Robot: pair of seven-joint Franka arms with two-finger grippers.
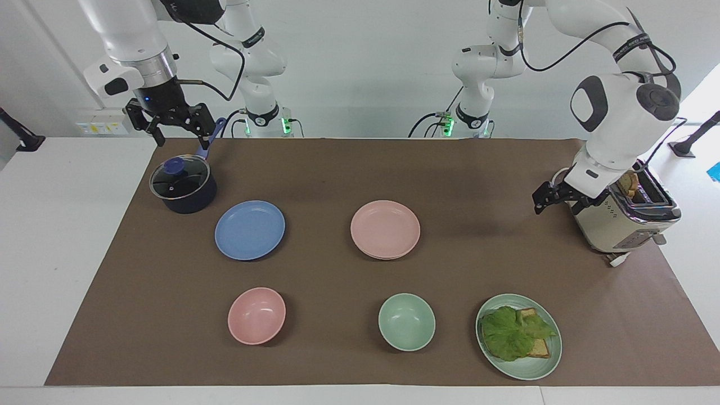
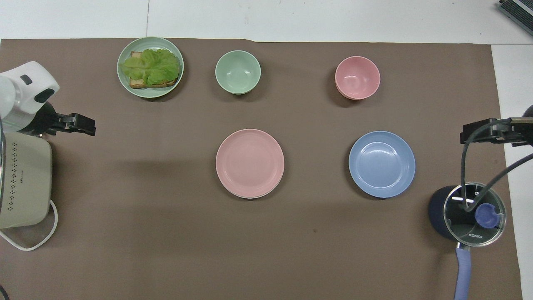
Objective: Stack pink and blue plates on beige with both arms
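Left tool [image 1: 544,198] open, empty, beside toaster [image 1: 619,216]; right tool [image 1: 171,125] open, empty

- A white worktop [image 1: 67,236] carries a brown mat [image 1: 337,169] over most of its width.
- A plain pale wall [image 1: 360,67] stands at the robots' end, with a white socket strip [image 1: 101,128] low on it.
- Bright daylight [image 1: 697,101] falls in at the left arm's end.

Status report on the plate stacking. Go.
Left gripper open, empty, beside toaster. Right gripper open, above pot. Pink plate on beige plate; blue plate unstacked. Nothing in the way.
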